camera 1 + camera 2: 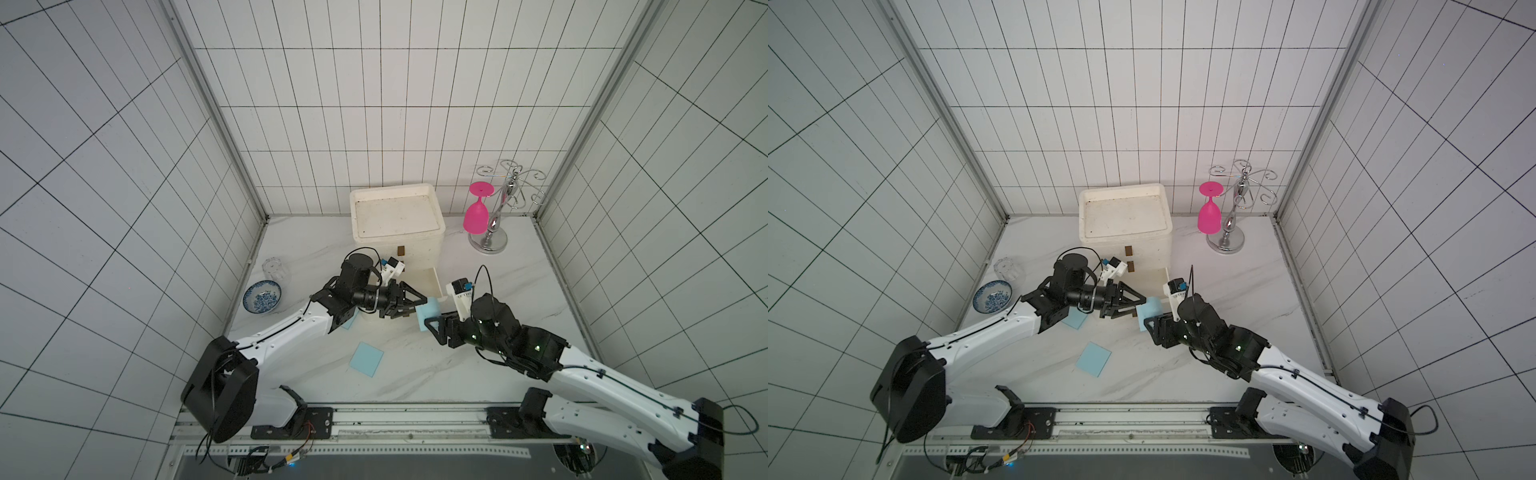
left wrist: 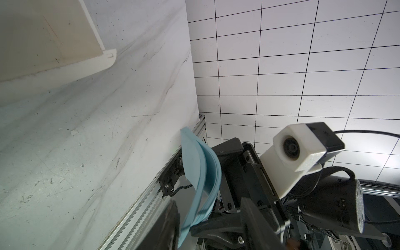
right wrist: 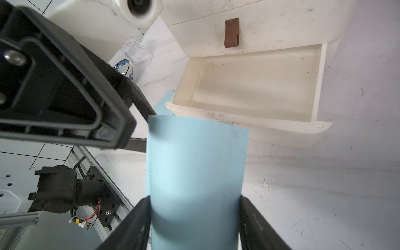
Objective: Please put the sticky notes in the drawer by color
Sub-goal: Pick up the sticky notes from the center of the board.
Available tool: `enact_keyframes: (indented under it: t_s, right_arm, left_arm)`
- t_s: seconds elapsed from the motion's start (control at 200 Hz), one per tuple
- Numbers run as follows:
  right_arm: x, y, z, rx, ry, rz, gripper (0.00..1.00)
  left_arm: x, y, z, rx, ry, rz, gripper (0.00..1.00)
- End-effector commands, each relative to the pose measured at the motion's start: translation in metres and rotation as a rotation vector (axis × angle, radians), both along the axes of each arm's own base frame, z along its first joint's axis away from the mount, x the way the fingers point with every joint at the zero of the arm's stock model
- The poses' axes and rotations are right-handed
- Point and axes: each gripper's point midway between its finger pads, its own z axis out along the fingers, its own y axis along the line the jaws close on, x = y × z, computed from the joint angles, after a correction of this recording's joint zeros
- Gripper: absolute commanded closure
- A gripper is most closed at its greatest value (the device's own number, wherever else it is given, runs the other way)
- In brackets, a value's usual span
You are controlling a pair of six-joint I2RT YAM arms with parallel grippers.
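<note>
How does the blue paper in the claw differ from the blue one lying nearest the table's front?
The held blue pad is bowed and lifted, pinched by the right gripper; the lying blue pad is flat on the table, untouched. Both are light blue squares.

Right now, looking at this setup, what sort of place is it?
Probably a robot test cell, not a real room: white grid-lined wall panels boxing in a marble-patterned tabletop, and two white-and-black robot arms mounted on a metal rail.
</note>
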Motion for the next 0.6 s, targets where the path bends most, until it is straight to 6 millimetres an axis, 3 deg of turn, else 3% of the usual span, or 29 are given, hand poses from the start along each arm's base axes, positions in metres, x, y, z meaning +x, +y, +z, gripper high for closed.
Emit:
enact_keyframes:
  t_s: [0.0,0.25,0.45,0.595]
  right_arm:
    - [0.005,0.012,0.031,0.08,-0.027,0.009,0.35]
    - [0.006,0.021,0.029,0.086,-0.012,0.027,0.3]
    - [0.006,0.02,0.028,0.088,-0.008,0.022,0.2]
    - [0.005,0.017,0.03,0.096,-0.011,0.017,0.16]
  left_arm:
    - [0.003,-0.007,0.005,-0.01,-0.027,-0.002,0.52]
    - [0.001,-0.011,-0.001,-0.007,-0.017,-0.006,0.56]
    - [0.001,-0.01,-0.002,-0.004,-0.012,-0.003,0.76]
    - [0.002,-0.011,-0.005,-0.002,-0.007,-0.001,0.85]
